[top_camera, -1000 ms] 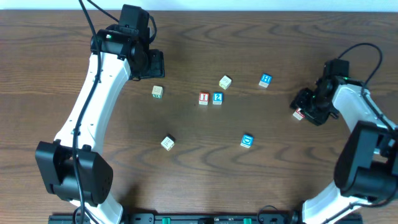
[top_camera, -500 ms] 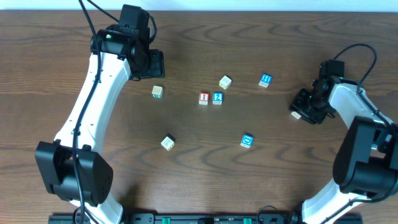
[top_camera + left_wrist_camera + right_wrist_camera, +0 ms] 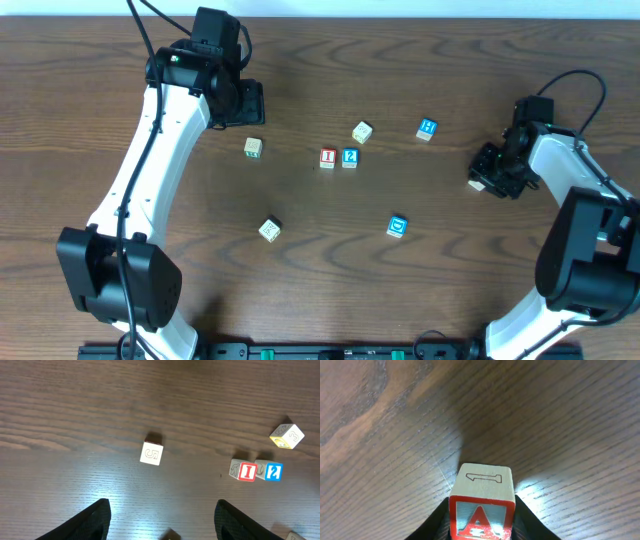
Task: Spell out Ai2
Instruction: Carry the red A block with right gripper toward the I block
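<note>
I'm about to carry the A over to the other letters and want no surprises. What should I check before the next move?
1. A cube sits between the right tool's fingers, both sides touched: ok.
2. Grip firm enough to lift: cannot tell.
3. I cube and 2 cube side by side, I on the left in the overhead view: ok.
4. Spot left of the I cube is bare; the cream cube lies well apart: ok.
5. Left tool open, away from both letters: ok.

bright even light, soft glare on the table (image 3: 125,497), sharp focus.
</note>
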Motion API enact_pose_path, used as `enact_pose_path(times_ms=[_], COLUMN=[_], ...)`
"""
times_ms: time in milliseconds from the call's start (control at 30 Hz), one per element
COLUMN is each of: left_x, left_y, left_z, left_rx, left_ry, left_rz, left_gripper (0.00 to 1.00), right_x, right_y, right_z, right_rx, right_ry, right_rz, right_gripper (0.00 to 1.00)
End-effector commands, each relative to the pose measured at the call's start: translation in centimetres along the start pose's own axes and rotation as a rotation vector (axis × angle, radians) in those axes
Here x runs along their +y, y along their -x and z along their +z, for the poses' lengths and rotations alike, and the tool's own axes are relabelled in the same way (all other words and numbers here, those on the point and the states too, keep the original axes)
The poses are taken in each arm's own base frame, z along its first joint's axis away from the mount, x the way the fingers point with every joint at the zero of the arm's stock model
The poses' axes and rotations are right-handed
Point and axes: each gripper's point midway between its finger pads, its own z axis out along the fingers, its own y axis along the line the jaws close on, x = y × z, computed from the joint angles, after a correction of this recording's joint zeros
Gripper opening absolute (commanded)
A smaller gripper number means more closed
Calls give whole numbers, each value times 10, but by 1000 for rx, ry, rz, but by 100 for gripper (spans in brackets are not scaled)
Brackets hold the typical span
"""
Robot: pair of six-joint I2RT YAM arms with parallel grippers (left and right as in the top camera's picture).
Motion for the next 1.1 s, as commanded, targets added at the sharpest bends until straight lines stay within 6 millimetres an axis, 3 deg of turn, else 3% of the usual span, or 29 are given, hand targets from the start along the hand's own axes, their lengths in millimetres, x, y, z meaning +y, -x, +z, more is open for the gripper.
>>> enact_pose_path(times_ms=[0,133,267,400,533,633,767,900,1067], left_x=[1,1,2,14,53,100,164,198,198], left_y=[-1,-1,-2,-4,5,13,14,10,14], left_z=[4,4,4,1,-20,-51,-88,-100,-100], left_rx=[12,10,12,26,-23,-99,-197,-231,-245], left_ry=[-2,-3,4,23,41,61,86,108,85], left_rz=[13,13,13,-11,-104,-221,-382,-465,-469], left_gripper=[68,68,65,59,57,58,61,62,64], right_x=[3,11,30,75,138,194,261,303,325], right_y=[4,-1,-11,-24,-32,-44,-79,-126,-175], right_z=[0,1,3,-8,-33,-61,-88,-80,-51], right_rx=[-12,-8,-1,-10,-70,-130,-180,-113,-6], right_ry=[-12,-9,-3,23,83,160,265,324,279], right_rz=[-36,-114,-232,-388,-521,-552,-615,-675,-749], right_gripper=[26,20,7,1,1,1,1,1,1])
